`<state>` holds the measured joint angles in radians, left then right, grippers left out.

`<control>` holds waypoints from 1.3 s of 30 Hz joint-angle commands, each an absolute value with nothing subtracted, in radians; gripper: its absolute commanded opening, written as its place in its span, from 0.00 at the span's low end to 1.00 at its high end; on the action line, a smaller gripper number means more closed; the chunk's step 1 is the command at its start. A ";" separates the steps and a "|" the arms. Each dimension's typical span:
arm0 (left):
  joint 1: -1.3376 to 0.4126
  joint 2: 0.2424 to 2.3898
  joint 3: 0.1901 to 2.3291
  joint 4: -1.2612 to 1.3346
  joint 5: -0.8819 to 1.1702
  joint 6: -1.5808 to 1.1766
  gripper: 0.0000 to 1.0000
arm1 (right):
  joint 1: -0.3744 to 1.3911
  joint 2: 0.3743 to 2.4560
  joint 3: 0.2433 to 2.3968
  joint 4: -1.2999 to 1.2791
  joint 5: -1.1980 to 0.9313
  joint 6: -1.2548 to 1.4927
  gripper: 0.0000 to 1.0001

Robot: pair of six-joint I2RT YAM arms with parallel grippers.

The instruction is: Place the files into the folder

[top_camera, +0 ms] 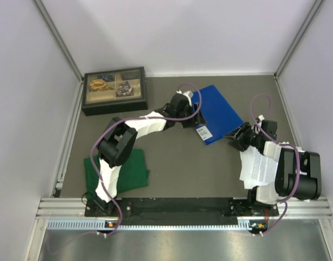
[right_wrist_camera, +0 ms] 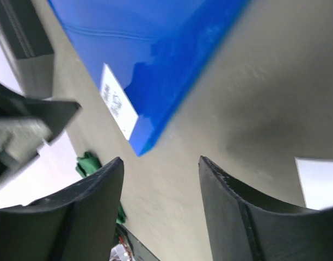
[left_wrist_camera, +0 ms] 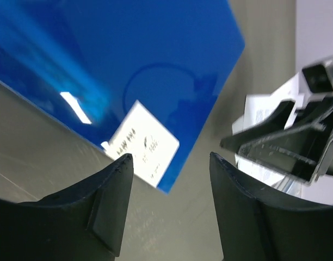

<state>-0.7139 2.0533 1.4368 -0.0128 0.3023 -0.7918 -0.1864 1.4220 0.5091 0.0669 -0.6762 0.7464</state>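
The blue folder (top_camera: pixel 220 110) lies shut on the grey table at back centre, its white label (top_camera: pixel 203 132) at the near corner. It also shows in the left wrist view (left_wrist_camera: pixel 128 65) and in the right wrist view (right_wrist_camera: pixel 155 54). My left gripper (top_camera: pixel 196 118) is open and empty just left of the label corner (left_wrist_camera: pixel 169 163). My right gripper (top_camera: pixel 232 140) is open and empty over bare table, just off the folder's near edge (right_wrist_camera: pixel 161 163). The files (top_camera: pixel 259 166), white printed sheets, lie at the right, partly under my right arm.
A black compartment box (top_camera: pixel 115 89) with small items stands at the back left. A green folded shirt (top_camera: pixel 120 171) lies near my left arm's base. White walls close the table on three sides.
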 commanded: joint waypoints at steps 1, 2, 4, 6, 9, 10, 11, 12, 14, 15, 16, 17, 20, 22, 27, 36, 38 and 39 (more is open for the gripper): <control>-0.681 2.106 1.508 0.083 0.325 -0.782 0.62 | -0.196 1.459 0.548 0.201 -0.742 0.773 0.52; -0.673 2.118 1.515 0.083 0.324 -0.785 0.61 | -0.196 1.466 0.545 0.219 -0.750 0.776 0.51; -0.663 2.152 1.525 0.104 0.339 -0.811 0.60 | -0.192 1.474 0.531 0.270 -0.759 0.787 0.48; -0.654 2.169 1.510 0.138 0.339 -0.830 0.59 | -0.170 1.477 0.534 0.255 -0.744 0.775 0.48; -0.650 2.183 1.491 0.149 0.327 -0.818 0.59 | -0.144 1.502 0.555 0.253 -0.726 0.765 0.47; -0.647 2.187 1.488 0.146 0.322 -0.816 0.59 | -0.141 1.512 0.555 0.271 -0.738 0.782 0.45; -0.644 2.197 1.483 0.146 0.322 -0.816 0.58 | -0.138 1.531 0.552 0.296 -0.748 0.794 0.42; -0.643 2.201 1.482 0.144 0.327 -0.822 0.58 | -0.137 1.543 0.551 0.314 -0.758 0.807 0.37; -0.641 2.203 1.470 0.146 0.336 -0.825 0.57 | -0.135 1.568 0.542 0.366 -0.775 0.836 0.37; -0.641 2.200 1.463 0.147 0.334 -0.825 0.58 | -0.133 1.572 0.535 0.376 -0.776 0.842 0.37; -0.641 2.197 1.456 0.150 0.334 -0.827 0.57 | -0.133 1.578 0.535 0.388 -0.775 0.848 0.37; -0.641 2.192 1.442 0.152 0.336 -0.828 0.57 | -0.135 1.588 0.535 0.390 -0.775 0.850 0.37; -0.641 2.184 1.422 0.158 0.333 -0.831 0.57 | -0.135 1.601 0.531 0.400 -0.769 0.854 0.40; -0.643 2.184 1.411 0.169 0.337 -0.844 0.57 | -0.135 1.629 0.526 0.429 -0.781 0.879 0.40; -0.646 2.187 1.382 0.198 0.356 -0.865 0.56 | -0.133 1.677 0.516 0.503 -0.808 0.919 0.38; -0.647 2.181 1.342 0.210 0.364 -0.868 0.56 | -0.133 1.750 0.519 0.615 -0.822 0.995 0.35; -0.647 2.183 1.338 0.213 0.367 -0.868 0.56 | -0.133 1.781 0.512 0.659 -0.833 1.038 0.33; -0.646 2.184 1.336 0.213 0.367 -0.867 0.55 | -0.133 1.789 0.509 0.682 -0.834 1.064 0.33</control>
